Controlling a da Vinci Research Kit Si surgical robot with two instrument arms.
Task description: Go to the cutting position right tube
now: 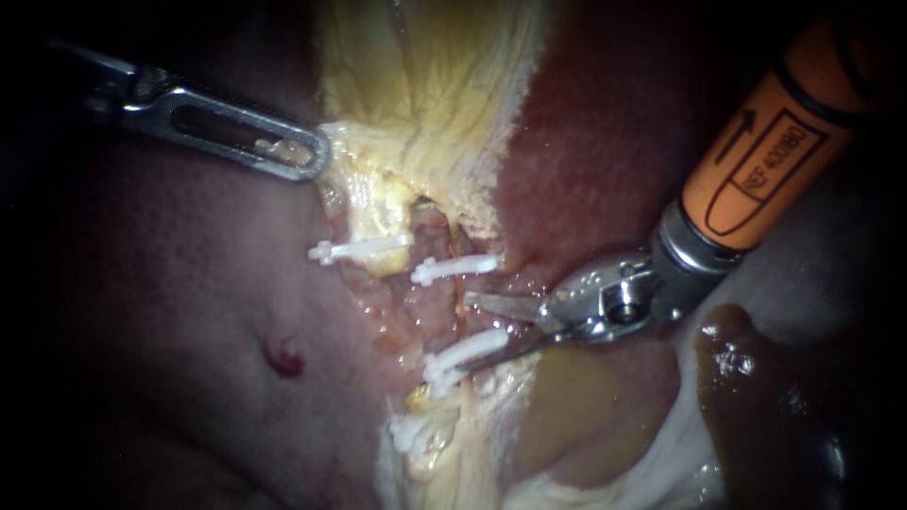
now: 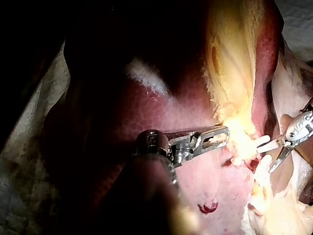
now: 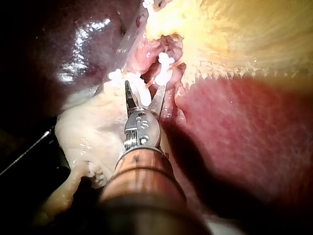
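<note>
Orange right instrument (image 1: 469,331), shaft cut off

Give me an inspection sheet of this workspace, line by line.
Surface: liver, one small red mark.
Job's things: right tube, white clips on either side of a bare stretch.
Clutter: brown fluid beside the right instrument.
Instruments: left instrument shut on yellow tissue; right instrument blades open at the bare stretch.
Cables: nothing seen.
Surroundings: pale cloth around the organ.
</note>
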